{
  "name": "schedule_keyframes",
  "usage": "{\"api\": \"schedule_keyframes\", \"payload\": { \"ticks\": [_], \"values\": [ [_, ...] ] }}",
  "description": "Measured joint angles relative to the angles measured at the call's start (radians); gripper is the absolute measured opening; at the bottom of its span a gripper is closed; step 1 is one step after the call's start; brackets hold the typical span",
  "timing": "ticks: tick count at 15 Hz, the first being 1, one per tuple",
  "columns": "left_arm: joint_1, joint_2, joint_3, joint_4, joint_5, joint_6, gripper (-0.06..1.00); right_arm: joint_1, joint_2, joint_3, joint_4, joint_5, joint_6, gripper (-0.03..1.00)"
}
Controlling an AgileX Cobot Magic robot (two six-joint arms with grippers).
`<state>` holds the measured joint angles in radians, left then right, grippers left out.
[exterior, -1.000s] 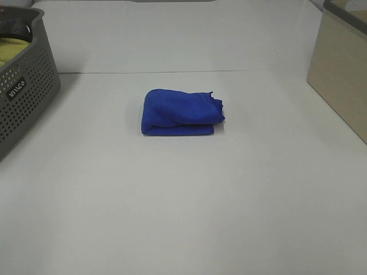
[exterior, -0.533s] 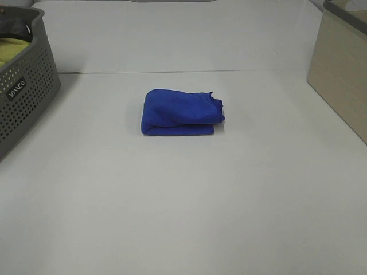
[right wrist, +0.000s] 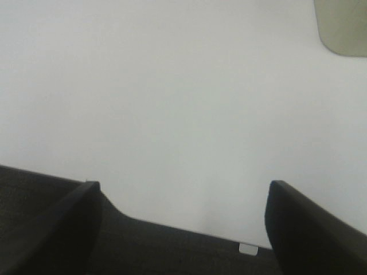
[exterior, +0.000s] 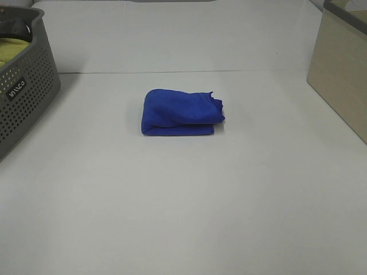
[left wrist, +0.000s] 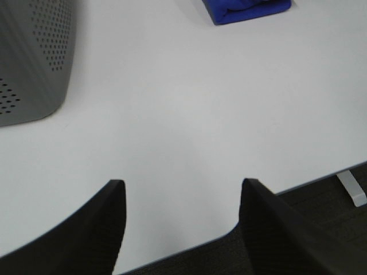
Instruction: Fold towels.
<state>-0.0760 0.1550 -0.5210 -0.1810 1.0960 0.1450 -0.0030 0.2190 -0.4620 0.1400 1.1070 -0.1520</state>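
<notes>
Blue plush towel [exterior: 181,113] sits folded into a compact bundle near the middle of the white counter [exterior: 183,200], upper layer bulging and slightly overhanging the lower one on its right side. A small ragged corner sticks up at the top right of the bundle. Same spot and same shape as in the two earlier frames; nothing in the high view has shifted over the last second.

Grey perforated basket [exterior: 26,86] stands at the far left edge of the counter, well apart from the towel, with a yellow-green cloth [exterior: 14,50] showing inside it. A beige box [exterior: 341,74] stands at the far right edge, also well apart from the towel.

Neither arm shows in the high view. In the left wrist view the left hand [left wrist: 180,229] has its two dark fingers [left wrist: 103,229] spread with bare counter between them, pinching nothing; it hangs over the counter's near edge, with the towel [left wrist: 246,10] far ahead of it and the basket [left wrist: 34,57] off to one side. In the right wrist view the right hand [right wrist: 183,229] is spread wide, fingers [right wrist: 51,229] apart and empty, also over the counter's edge with dark floor below; a corner of the box [right wrist: 343,26] is visible ahead.
</notes>
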Motion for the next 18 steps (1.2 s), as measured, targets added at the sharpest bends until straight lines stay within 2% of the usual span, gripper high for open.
{"api": "schedule_keyframes", "payload": {
  "ticks": [3, 6, 8, 18],
  "values": [
    [0.057, 0.000, 0.000, 0.000, 0.000, 0.000, 0.57, 0.000, -0.125, 0.000, 0.001, 0.000, -0.001, 0.76],
    [0.058, -0.017, 0.000, 0.000, 0.000, 0.000, 0.57, 0.000, -0.196, 0.000, 0.005, 0.000, -0.001, 0.76],
    [0.058, -0.148, 0.000, 0.000, -0.004, 0.000, 0.57, 0.000, -0.222, 0.000, 0.005, 0.001, -0.001, 0.76],
    [0.061, -0.161, 0.000, 0.005, -0.011, 0.000, 0.57, -0.004, -0.222, 0.001, 0.006, 0.001, -0.001, 0.76]
  ]
}}
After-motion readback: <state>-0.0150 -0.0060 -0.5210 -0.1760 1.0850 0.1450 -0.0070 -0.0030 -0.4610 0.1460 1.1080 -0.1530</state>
